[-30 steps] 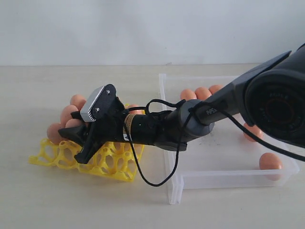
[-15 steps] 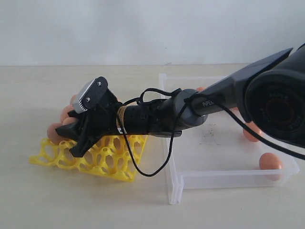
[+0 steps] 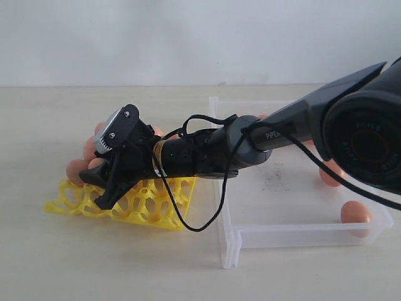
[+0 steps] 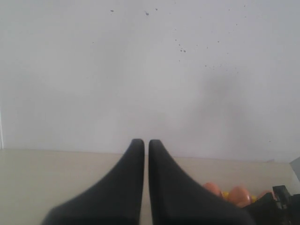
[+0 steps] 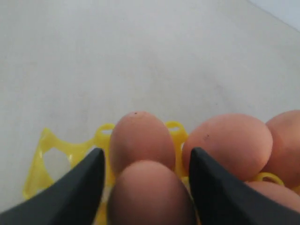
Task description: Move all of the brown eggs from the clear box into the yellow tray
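The right gripper (image 5: 146, 157) reaches low over the yellow tray (image 3: 147, 216). Its two dark fingers (image 5: 79, 187) stand apart with one brown egg (image 5: 150, 197) between them. Whether the pads press that egg or sit just off it cannot be told. Just beyond the fingertips a second egg (image 5: 140, 138) sits in the tray, and more eggs (image 5: 229, 143) crowd just beside one finger, also on the tray. In the exterior view the tray lies under and around the gripper on a pale tabletop (image 3: 94, 269), with the black arm hiding part of its far rows. The clear box (image 3: 230, 241) sits behind the gripper, back along its arm and just beside the tray. At least two loose eggs (image 3: 355, 213) show near the box's far end, well apart from the gripper. The left gripper (image 4: 146, 146) faces a plain white wall, its fingers brought together with only a hairline slit between them.
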Tool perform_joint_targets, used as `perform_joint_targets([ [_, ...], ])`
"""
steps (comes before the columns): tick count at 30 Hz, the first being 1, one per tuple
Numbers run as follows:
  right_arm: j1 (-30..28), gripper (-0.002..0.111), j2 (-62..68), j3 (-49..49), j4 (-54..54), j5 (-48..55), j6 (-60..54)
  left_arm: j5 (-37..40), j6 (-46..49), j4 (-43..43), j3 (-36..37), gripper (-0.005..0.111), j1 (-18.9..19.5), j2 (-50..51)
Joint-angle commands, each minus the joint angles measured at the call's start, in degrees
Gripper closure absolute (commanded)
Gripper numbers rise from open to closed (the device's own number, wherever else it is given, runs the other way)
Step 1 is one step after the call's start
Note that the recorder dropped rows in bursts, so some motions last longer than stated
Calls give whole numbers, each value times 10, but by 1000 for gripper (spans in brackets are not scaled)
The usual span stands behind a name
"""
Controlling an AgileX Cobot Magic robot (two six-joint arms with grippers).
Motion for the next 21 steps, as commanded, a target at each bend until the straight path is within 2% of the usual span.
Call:
perform_joint_targets([
  [1, -3, 28, -9, 0, 54, 15, 0, -3, 2, -3, -2, 103, -2, -1],
  [5, -3, 29, -38, 0, 78, 4, -17, -3, 2, -3, -2, 103, -2, -1],
  [8, -3, 29, -85, 1, 77, 53, -23, -3, 2, -3, -2, 103, -2, -1],
  [15, -3, 29, -193, 2, 56, 336, 97, -3, 2, -3, -2, 103, -2, -1],
  [18, -3, 29, -235, 2, 56, 474, 79, -3, 2, -3, -2, 103, -2, -1],
  [21, -4, 29, -276, 21, 49, 541, 75, -3, 2, -3, -2, 103, -2, -1],
])
